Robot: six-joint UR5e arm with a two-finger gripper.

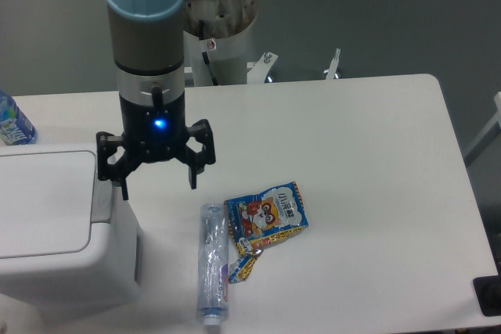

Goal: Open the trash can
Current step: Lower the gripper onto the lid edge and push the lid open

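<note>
At nine o'clock on the desk (368,138), the end effector (157,181) hangs spread beside the closed trash can (55,232).

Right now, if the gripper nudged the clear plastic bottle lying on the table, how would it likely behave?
The clear plastic bottle lies on its side, so a sideways push would probably roll it. It looks empty, so it is likely light and would skid easily on the smooth table. The snack packet beside it might stop a roll to that side.
</note>
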